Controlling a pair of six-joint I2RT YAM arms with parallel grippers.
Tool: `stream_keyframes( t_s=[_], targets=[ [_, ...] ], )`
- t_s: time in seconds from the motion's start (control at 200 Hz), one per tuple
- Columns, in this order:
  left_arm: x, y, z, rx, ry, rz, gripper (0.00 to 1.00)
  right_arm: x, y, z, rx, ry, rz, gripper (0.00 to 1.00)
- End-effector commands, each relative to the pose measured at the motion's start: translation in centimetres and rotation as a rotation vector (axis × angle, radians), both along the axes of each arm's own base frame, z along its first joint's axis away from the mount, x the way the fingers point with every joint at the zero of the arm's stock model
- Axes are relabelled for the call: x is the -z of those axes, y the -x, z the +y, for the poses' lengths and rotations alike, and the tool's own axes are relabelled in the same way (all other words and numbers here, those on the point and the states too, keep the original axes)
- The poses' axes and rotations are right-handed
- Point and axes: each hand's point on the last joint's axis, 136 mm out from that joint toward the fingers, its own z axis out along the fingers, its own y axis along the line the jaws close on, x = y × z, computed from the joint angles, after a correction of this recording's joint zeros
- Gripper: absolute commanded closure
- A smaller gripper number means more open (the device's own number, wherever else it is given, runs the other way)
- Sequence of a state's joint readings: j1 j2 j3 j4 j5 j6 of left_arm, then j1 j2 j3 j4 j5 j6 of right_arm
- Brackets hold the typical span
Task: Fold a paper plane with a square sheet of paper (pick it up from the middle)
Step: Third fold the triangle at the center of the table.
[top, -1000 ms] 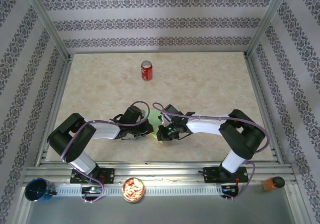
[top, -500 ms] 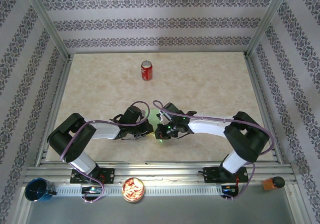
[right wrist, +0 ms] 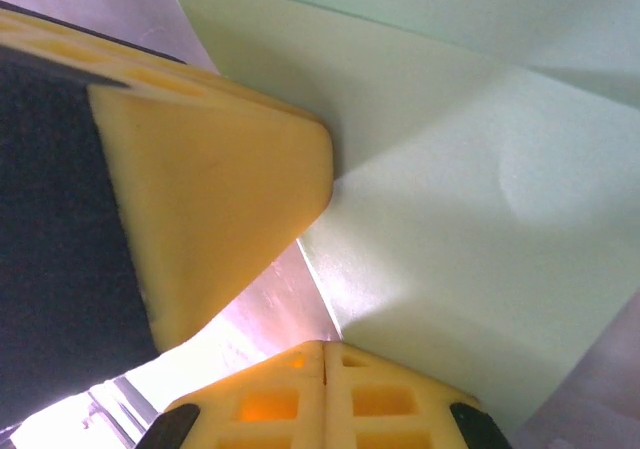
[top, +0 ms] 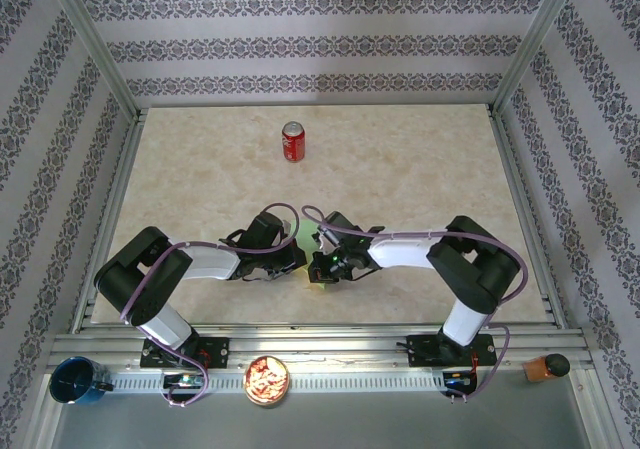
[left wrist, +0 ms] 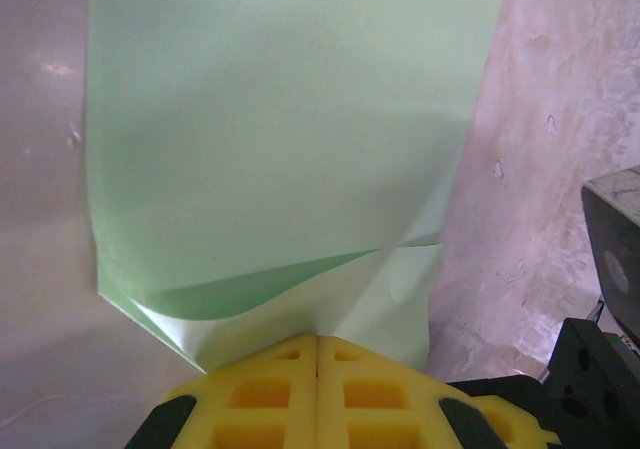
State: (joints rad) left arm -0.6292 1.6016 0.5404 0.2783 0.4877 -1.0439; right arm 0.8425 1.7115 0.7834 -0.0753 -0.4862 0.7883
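Observation:
The square sheet of paper (top: 311, 239) is light green, partly folded, and lies on the table between my two grippers. In the left wrist view the paper (left wrist: 280, 129) shows a crease and one curled flap. My left gripper (left wrist: 318, 337) is shut with its tip down on the paper's near edge. Seen from the right wrist, the paper (right wrist: 470, 199) spreads to the right, and the left gripper's yellow finger (right wrist: 220, 189) presses on it. My right gripper (right wrist: 325, 344) is shut, its tip touching the paper's edge. From above, the left gripper (top: 303, 259) and right gripper (top: 318, 265) nearly meet.
A red can (top: 292, 141) stands upright at the back of the table. On the near rail sit a blue cup (top: 75, 381), a bowl of snacks (top: 267, 380) and an orange object (top: 545, 367). Metal frame rails border the table.
The right gripper has slid a little to the left, closer to the left gripper. The left arm has stayed still.

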Motion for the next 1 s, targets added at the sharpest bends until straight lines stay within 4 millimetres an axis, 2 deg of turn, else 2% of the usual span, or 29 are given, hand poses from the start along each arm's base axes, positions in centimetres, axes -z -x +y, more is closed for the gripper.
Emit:
stream_keyframes(
  t_s=[0.0, 0.295, 0.485, 0.68, 0.889, 0.949, 0.994],
  targets=[
    [2.1, 1.3, 1.4, -0.006, -0.086, 0.036, 1.00, 1.3, 1.7, -1.4, 0.005, 0.050, 0.044, 0.94],
    [2.4, 1.4, 1.7, -0.016, -0.091, 0.038, 1.00, 1.3, 2.4, -1.1, 0.027, -0.037, 0.060, 0.92],
    [2.5, 1.5, 1.7, -0.018, -0.088, 0.041, 1.00, 1.2, 2.8, -1.5, 0.031, -0.055, 0.055, 0.91],
    [2.5, 1.5, 1.8, -0.018, -0.103, 0.045, 1.00, 1.3, 3.7, -2.3, 0.030, -0.066, 0.061, 0.90],
    [2.1, 1.4, 1.7, -0.021, -0.096, 0.043, 1.00, 1.9, 5.3, -4.3, 0.051, -0.058, 0.080, 0.89],
    [2.0, 1.3, 1.7, -0.019, -0.097, 0.042, 1.00, 1.1, 5.5, -4.3, 0.062, -0.074, 0.095, 0.89],
    [1.9, 1.3, 1.7, -0.020, -0.097, 0.042, 1.00, -0.8, 5.2, -3.8, 0.062, -0.117, 0.061, 0.89]
  ],
)
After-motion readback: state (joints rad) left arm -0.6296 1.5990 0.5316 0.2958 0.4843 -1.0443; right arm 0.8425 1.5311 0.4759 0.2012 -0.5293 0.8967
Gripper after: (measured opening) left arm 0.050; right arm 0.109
